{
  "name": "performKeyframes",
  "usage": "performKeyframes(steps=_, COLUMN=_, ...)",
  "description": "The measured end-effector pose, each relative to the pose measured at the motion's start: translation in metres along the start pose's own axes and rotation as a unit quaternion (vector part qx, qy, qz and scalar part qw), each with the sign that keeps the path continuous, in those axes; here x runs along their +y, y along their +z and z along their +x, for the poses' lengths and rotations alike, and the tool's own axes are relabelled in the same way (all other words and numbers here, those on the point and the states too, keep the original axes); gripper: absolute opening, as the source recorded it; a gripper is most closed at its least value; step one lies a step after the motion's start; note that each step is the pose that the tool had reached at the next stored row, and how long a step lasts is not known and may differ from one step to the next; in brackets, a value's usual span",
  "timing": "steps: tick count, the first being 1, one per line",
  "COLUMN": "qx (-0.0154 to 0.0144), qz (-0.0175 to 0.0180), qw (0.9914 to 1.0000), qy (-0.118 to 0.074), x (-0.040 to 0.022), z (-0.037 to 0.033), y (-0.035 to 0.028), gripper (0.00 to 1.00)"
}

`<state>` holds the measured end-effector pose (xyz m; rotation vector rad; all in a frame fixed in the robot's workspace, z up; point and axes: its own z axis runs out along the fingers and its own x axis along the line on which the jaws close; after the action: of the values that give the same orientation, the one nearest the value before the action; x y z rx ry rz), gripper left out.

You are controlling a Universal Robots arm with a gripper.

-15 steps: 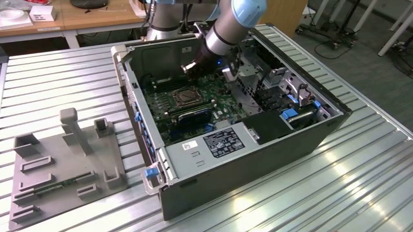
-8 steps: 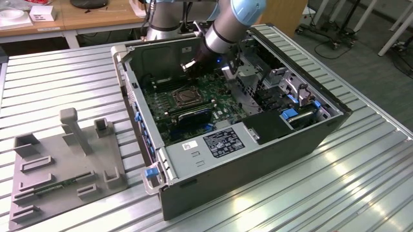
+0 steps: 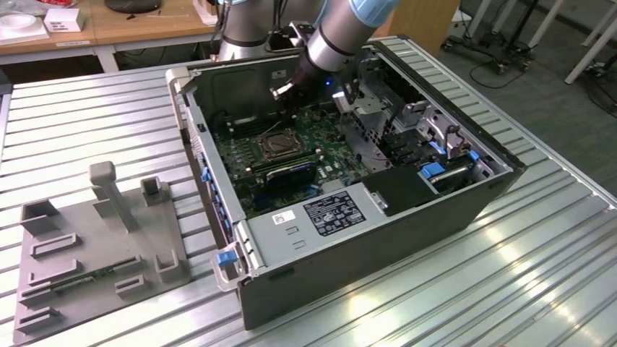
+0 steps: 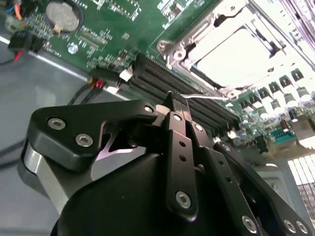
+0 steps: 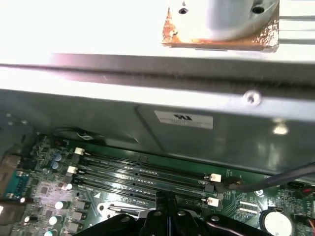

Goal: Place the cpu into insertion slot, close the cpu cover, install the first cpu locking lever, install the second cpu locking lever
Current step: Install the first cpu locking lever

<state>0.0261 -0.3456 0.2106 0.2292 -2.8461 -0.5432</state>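
Observation:
The cpu [image 4: 239, 50] lies flat in the insertion slot [image 3: 274, 145], its pale metal top showing through the window of the cpu cover [image 4: 183, 50], which rests down around it. A thin wire locking lever [image 4: 204, 97] runs along the socket's edge beside the black memory slots [image 4: 162, 78]. In the second wrist view my gripper [image 4: 178, 100] touches the free end of that lever, its fingers pressed together with nothing between them. In the exterior view the gripper [image 3: 285, 90] hangs inside the open computer case, above the green board and behind the socket.
The case walls [image 3: 193, 123] and a metal drive cage [image 3: 376, 108] hem in the arm. Several long memory slots [image 5: 142, 172] run beside the socket, with a coin battery [image 4: 61, 15] and thin cables [image 4: 98, 83] nearby. A grey fixture tray [image 3: 97, 238] lies on the slatted table.

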Motion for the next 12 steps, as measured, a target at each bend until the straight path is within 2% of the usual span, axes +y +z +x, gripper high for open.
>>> performKeyframes(steps=5, qx=0.0000, qz=0.0001, qw=1.00000, qy=0.000, x=0.0043, z=0.0023, y=-0.0104, gripper=0.11)
performKeyframes(steps=12, qx=0.0000, qz=0.0000, qw=1.00000, qy=0.000, x=0.0079, z=0.0041, y=-0.0189, gripper=0.11)
